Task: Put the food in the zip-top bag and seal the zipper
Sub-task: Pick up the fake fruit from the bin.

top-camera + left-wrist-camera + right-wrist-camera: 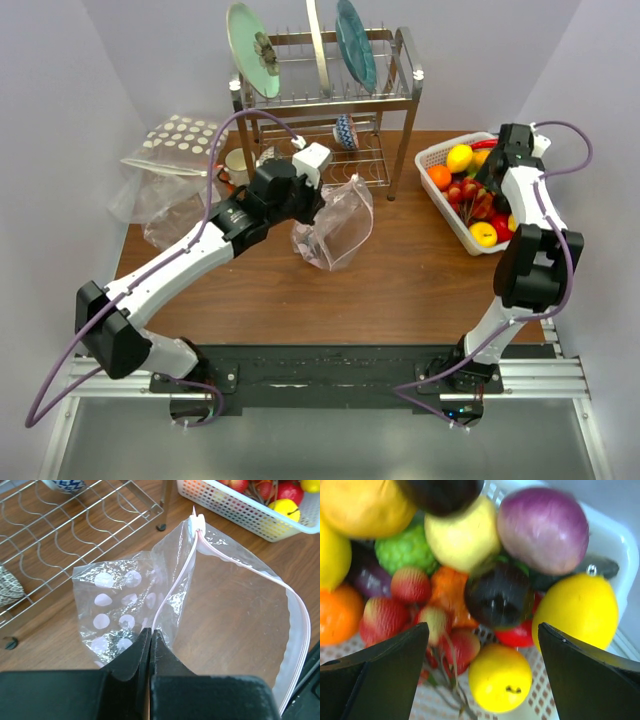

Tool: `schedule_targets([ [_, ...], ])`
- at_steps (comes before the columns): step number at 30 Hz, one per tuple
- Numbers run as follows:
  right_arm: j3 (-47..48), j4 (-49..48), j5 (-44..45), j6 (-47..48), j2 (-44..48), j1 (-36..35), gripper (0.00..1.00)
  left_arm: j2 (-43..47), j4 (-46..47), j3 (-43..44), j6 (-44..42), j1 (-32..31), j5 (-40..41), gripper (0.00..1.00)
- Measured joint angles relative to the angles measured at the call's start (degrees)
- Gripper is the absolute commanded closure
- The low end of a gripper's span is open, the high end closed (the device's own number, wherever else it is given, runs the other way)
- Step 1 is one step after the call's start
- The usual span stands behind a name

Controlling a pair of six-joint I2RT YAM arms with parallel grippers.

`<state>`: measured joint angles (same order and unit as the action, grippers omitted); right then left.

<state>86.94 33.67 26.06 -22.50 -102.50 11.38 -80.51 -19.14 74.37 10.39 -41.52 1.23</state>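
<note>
The zip-top bag [338,225] stands crumpled mid-table, mouth open. My left gripper [303,203] is shut on its mouth edge; in the left wrist view the jaws [150,632] pinch the plastic where the pink zipper [172,587] runs in, its white slider [196,522] at the far end. A crinkled fold with white dots [112,612] lies left of the strip. The food is piled in the white basket [432,157]. My right gripper [490,176] hovers open over it, with a yellow fruit [500,677], a dark purple piece [497,594], red berries [410,585] and an orange [337,612] below.
A metal dish rack [320,95] with plates stands at the back, its wire shelf [75,530] close behind the bag. A polka-dot bag [180,140] and a cup [238,160] sit back left. The basket also shows in the left wrist view [240,510].
</note>
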Motion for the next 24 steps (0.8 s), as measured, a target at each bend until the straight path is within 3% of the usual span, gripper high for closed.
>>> schedule_targets([
  [6, 1.8, -1.2, -0.1, -1.2, -5.3, 1.9, 0.18, 0.6, 1.6, -1.5, 0.6, 0.0, -2.4, 1.0],
  [10, 1.9, -1.3, -0.2, -1.9, -7.8, 2.2, 0.35, 0.7, 1.9, -1.9, 0.6, 0.0, -2.8, 1.0],
  [17, 0.1, -2.2, -1.7, -2.6, -5.1, 2.2, 0.36, 0.9, 1.9, -2.1, 0.6, 0.0, -2.8, 1.0],
  [24, -2.5, -2.2, -6.3, -2.6, 6.5, 2.2, 0.38, 1.0, 1.9, -2.1, 0.6, 0.0, -2.7, 1.0],
])
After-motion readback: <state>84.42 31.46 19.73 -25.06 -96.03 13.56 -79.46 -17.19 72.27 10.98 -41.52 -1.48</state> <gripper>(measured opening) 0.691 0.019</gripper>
